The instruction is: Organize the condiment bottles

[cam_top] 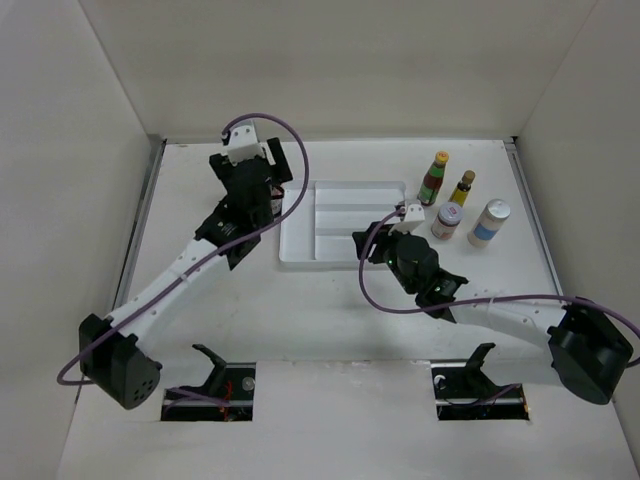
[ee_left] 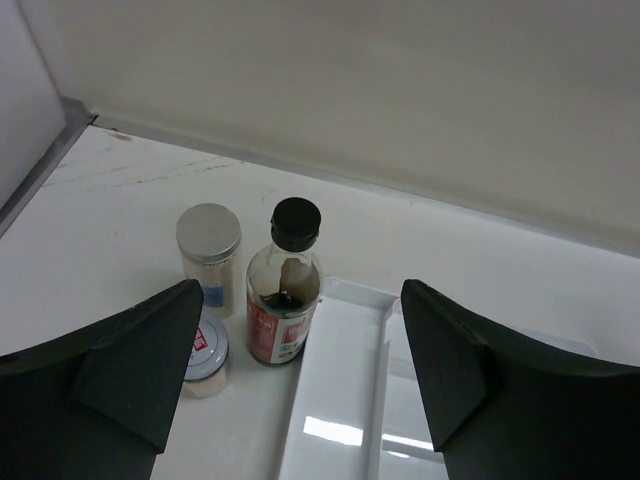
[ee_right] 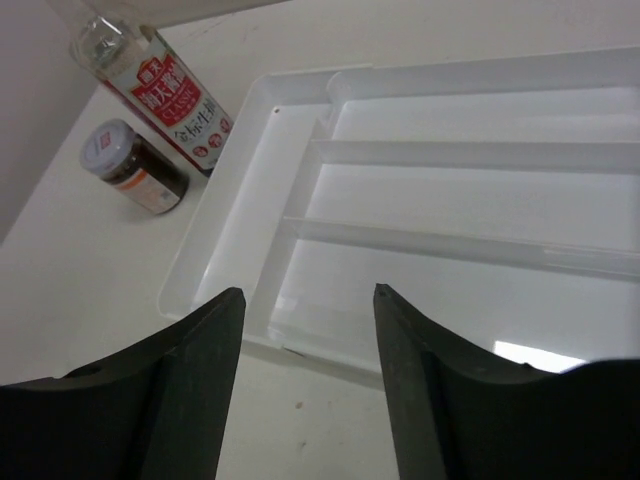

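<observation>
In the left wrist view, a black-capped, red-labelled bottle (ee_left: 285, 285), a silver-lidded shaker (ee_left: 209, 252) and a small white-lidded jar (ee_left: 205, 352) stand left of the white divided tray (ee_left: 345, 400). My left gripper (ee_left: 302, 290) is open above and short of them; in the top view (cam_top: 262, 180) it hides them. At the right stand a green yellow-capped bottle (cam_top: 433, 178), an amber yellow-capped bottle (cam_top: 461, 188), a white-lidded jar (cam_top: 447, 222) and a white-lidded shaker (cam_top: 489, 223). My right gripper (cam_top: 368, 248) is open and empty at the tray's near right corner (ee_right: 309, 290).
The tray (cam_top: 340, 222) lies mid-table with nothing in its compartments (ee_right: 450, 210). In the right wrist view, a red-labelled bottle (ee_right: 165, 85) and a dark white-lidded jar (ee_right: 135, 165) stand beyond the tray's corner. White walls enclose the table on three sides.
</observation>
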